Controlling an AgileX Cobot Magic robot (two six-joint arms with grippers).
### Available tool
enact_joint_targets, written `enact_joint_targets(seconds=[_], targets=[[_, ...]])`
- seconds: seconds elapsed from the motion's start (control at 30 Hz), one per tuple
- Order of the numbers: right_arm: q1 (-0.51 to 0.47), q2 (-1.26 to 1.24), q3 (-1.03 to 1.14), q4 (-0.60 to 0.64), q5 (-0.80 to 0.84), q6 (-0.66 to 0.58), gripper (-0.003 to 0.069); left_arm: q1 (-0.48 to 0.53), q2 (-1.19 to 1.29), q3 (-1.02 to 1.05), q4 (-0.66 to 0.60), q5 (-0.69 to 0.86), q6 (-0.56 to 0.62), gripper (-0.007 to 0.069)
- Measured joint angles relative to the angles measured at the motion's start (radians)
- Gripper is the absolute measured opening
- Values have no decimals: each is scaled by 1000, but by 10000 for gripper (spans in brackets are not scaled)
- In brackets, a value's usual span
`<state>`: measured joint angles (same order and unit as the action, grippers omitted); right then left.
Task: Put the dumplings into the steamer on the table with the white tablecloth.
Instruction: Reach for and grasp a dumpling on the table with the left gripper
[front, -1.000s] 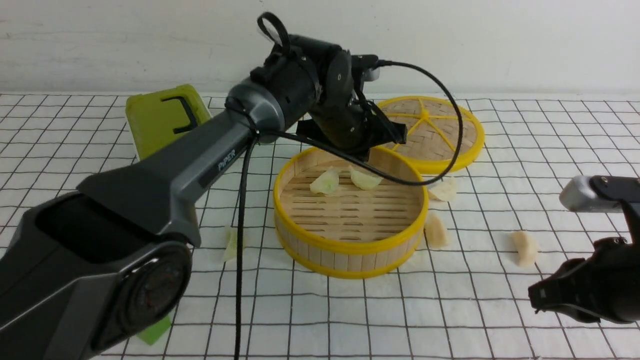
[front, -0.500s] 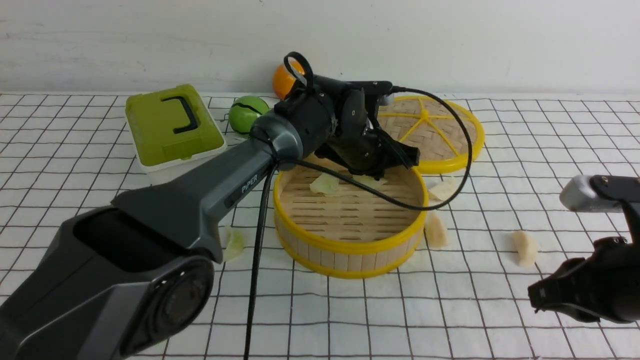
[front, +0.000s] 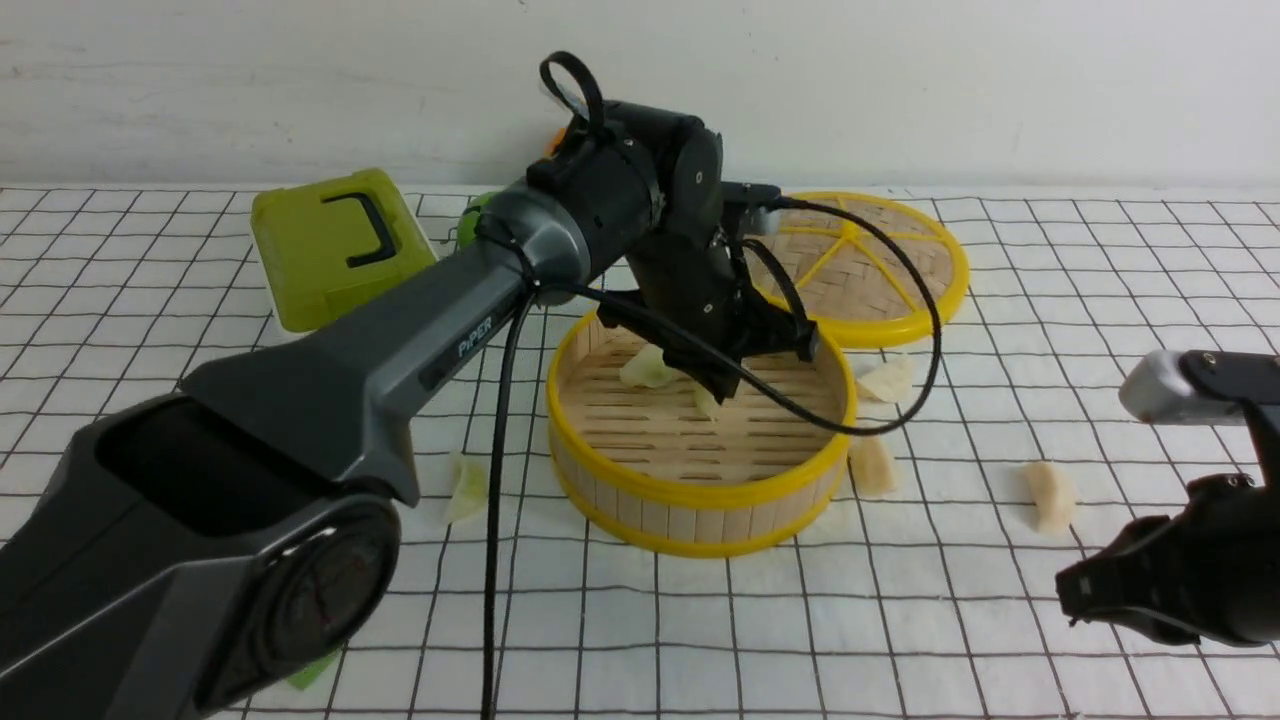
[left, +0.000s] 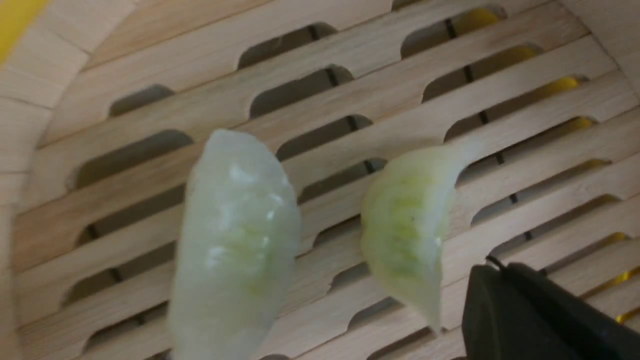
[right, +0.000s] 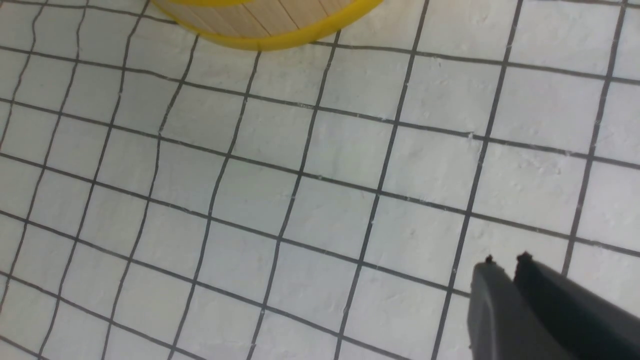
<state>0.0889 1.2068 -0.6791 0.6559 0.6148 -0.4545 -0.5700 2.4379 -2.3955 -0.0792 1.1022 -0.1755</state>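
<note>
While deep inside the steamer (front: 700, 480), found left claw (front: 725, 385) pressed together and apparently empty, though judged from one visible tip only. Noted one green dumpling (left: 405, 230) lying just beside the tips and a second green dumpling (left: 235, 240) slightly farther off, both on the slats. Counted four more well apart from the claw, outside the wall on the tablecloth (front: 900, 620), including a white dumpling (front: 873, 465) just beside that wall. Right claw (right: 505, 260) idle, tips close together, holding nothing. Risks judged: flicking the near dumpling out on withdrawal; hooking the rim and dragging the basket; snagging of the cable (front: 870, 428) draped over that rim.
</note>
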Motion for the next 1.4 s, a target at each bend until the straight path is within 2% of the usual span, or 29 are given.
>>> enact_joint_targets(seconds=[0.17,0.4,0.5,0.53,0.6,0.73,0.87,1.17,1.4], targets=[[0,0,0,0,0,-1,62,0,-73,0,8,-50,-1,-13],[0,0,0,3,0,-1,70,0,-29,0,14,-68,-16,11],[0,0,0,4,0,-1,71,0,4,2,24,-80,-20,114],[0,0,0,4,0,-1,71,0,5,2,24,-80,-20,122],[0,0,0,7,0,-1,72,0,19,2,38,-96,-20,222],[0,0,0,9,0,-1,72,0,30,1,62,-107,-24,329],[0,0,0,9,0,-2,72,0,51,2,79,-108,-44,327],[0,0,0,11,0,-2,72,0,56,2,141,-111,-127,230],[0,0,0,11,2,-2,78,0,56,2,164,-117,-173,241]])
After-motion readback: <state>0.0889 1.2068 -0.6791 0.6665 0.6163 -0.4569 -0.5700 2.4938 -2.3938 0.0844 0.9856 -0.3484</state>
